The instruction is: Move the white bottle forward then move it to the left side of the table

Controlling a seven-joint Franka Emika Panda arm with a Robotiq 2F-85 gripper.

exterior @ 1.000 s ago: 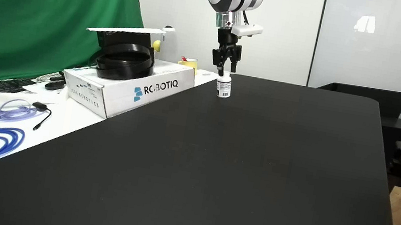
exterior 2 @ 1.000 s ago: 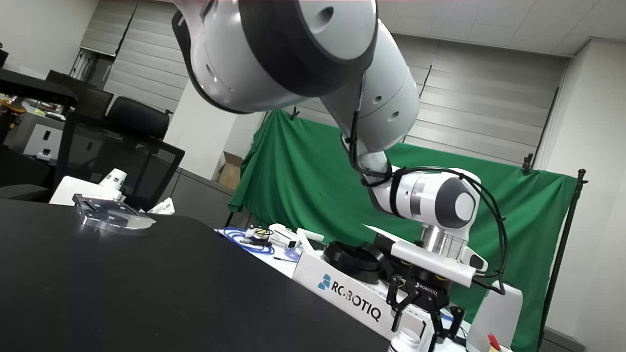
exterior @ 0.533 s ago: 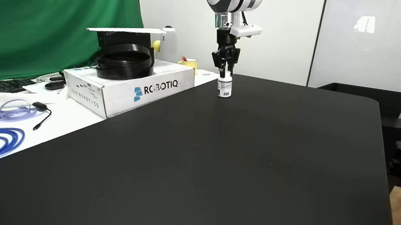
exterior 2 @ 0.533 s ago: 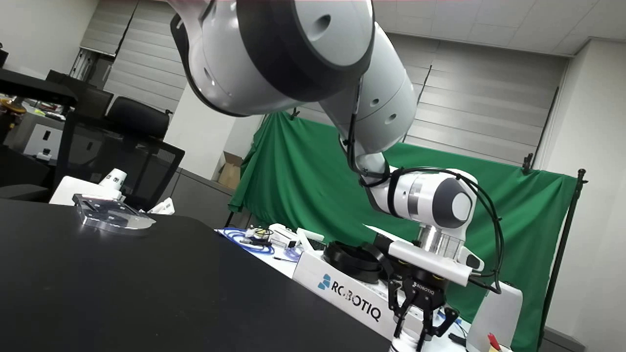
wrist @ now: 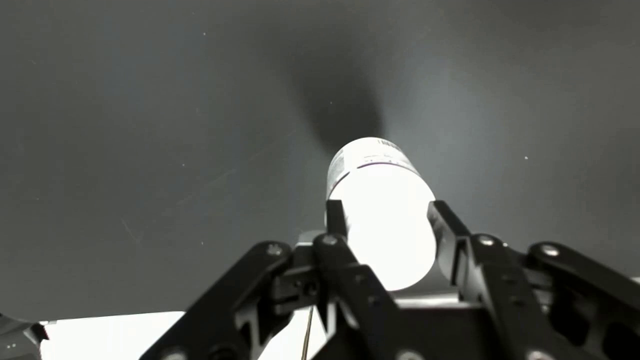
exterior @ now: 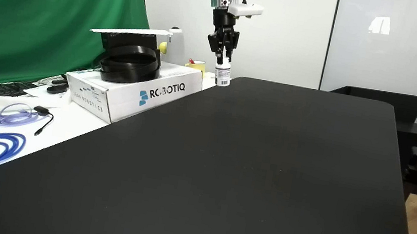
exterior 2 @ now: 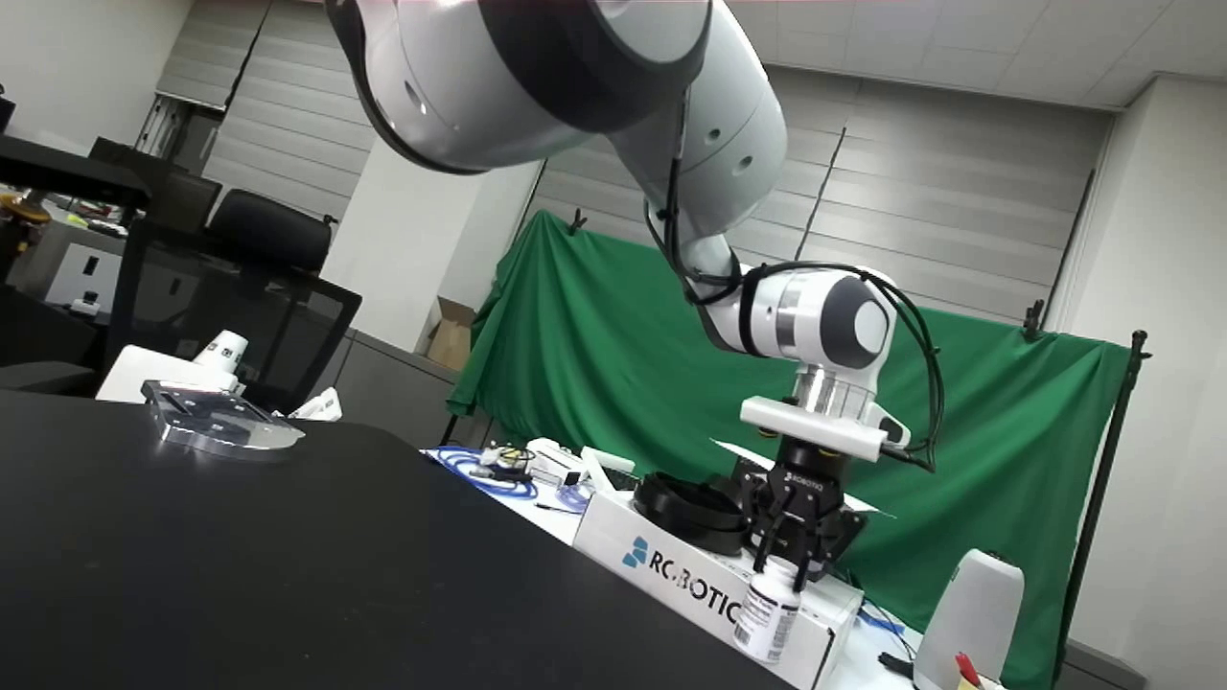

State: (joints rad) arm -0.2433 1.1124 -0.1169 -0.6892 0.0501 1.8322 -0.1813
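The white bottle (exterior 2: 765, 623) hangs upright in the air beside the black table's far edge, its banded label showing in both exterior views. My gripper (exterior 2: 780, 573) points down from above and is shut on the bottle just under its cap. In the wrist view the bottle (wrist: 387, 225) is overexposed on top, with one finger (wrist: 336, 217) pressed to each side of it. Its shadow falls on the table (wrist: 175, 125) ahead of it. The table top (exterior: 258, 175) is matte black and wide.
A long white box (exterior: 154, 91) with blue lettering lies along the table's edge, carrying black rings (exterior: 129, 64). Near the box stands a small yellow object (exterior: 196, 65). Blue cables (exterior: 6, 150) lie on the white side surface. A clear plate (exterior 2: 220, 422) rests on the black table.
The gripper closed from open around the bottle's top to a grip on it. Bottle and arm then rose off the table, shifting slightly left in both exterior views.
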